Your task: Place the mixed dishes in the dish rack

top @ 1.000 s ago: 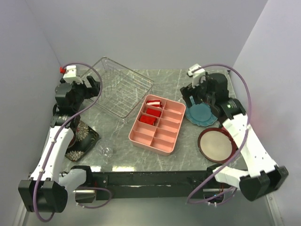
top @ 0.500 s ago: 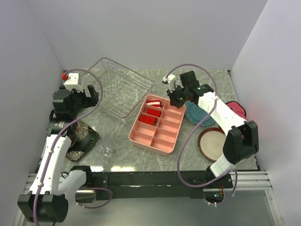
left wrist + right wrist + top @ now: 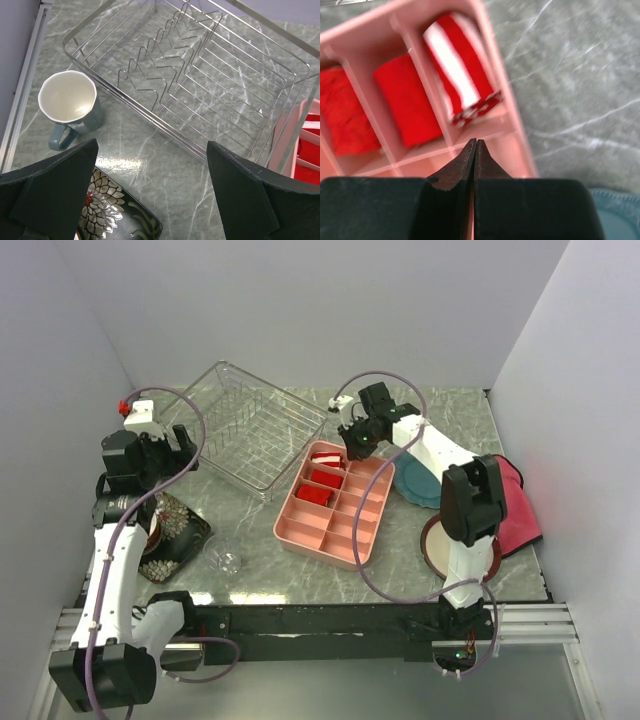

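The right tool (image 3: 476, 146) is being held pressed together (nothing pinched), pink tray (image 3: 512, 142) beneath; left tool (image 3: 151, 150) is being held spread, dish rack (image 3: 210, 65) ahead.

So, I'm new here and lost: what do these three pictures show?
Two white robot arms are bolted at the near edge of a table. One picture looks down from above; the other two come from cameras on each wrist. On the table: a wire dish rack, a pink compartment tray with folded red cloths, a grey-blue mug, a black floral plate, a clear glass, a teal scalloped plate, a red-rimmed round plate and a pink-red cloth. Nothing is held: the left fingers are open near the mug, the right fingers shut and empty over the tray.
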